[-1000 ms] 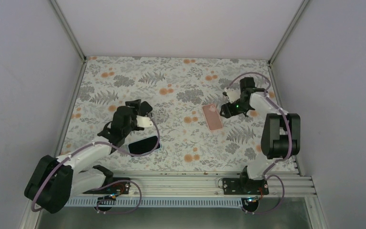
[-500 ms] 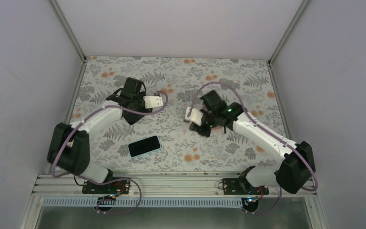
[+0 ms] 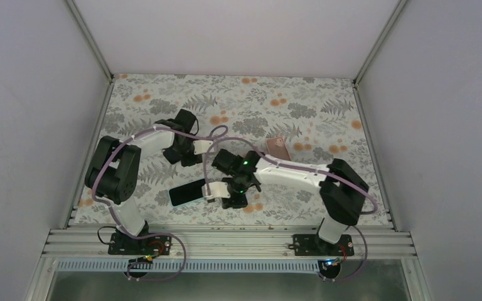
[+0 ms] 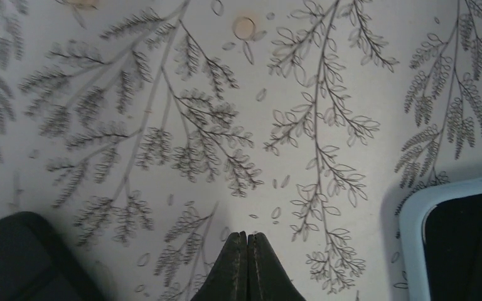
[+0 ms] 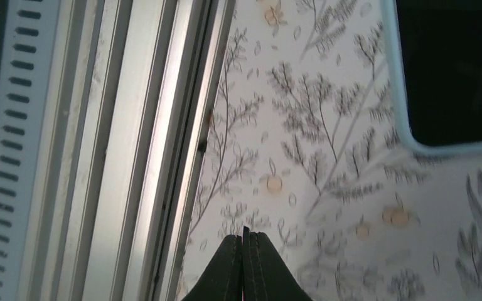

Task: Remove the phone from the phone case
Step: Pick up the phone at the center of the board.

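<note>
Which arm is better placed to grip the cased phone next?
Probably right: the right end effector, shut, sits beside the phone; the left end effector, also shut, hovers farther back.

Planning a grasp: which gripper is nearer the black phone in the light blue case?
Right. Right gripper sits by the right end of the phone; left gripper is farther, beyond its far long edge.

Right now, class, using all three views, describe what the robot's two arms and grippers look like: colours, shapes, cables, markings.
The left arm and right arm have white links between bulky black joints, each trailed by a looping purple cable. A green light glows near the right wrist. The left gripper and right gripper have dark, tapered fingers. No markings are legible.
</note>
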Controlling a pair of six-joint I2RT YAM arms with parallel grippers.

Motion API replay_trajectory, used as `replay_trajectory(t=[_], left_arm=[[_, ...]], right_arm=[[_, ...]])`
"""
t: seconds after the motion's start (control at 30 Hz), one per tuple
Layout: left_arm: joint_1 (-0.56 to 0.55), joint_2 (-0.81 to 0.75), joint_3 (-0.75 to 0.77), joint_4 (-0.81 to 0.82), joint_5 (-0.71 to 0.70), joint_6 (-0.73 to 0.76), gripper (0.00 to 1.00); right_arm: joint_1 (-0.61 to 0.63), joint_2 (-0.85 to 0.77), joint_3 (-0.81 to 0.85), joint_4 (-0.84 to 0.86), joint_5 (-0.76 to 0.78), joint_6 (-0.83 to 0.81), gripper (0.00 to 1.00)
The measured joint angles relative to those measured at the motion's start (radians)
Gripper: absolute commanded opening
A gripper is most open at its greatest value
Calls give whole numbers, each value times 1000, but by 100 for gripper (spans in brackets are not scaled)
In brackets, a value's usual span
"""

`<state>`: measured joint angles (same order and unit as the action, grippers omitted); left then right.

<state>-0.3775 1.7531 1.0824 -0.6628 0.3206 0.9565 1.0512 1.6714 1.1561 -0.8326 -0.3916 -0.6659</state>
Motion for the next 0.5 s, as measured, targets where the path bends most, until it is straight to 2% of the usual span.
replay_trajectory(t=[0.27,0.5], left_arm=[[1,55,-8,-66,16,7,2],[-2,62,-7,-77,34,8,2]], right_arm=[[89,191,103,84,8,-15,4],[95,235,101,210,62,-14,4]])
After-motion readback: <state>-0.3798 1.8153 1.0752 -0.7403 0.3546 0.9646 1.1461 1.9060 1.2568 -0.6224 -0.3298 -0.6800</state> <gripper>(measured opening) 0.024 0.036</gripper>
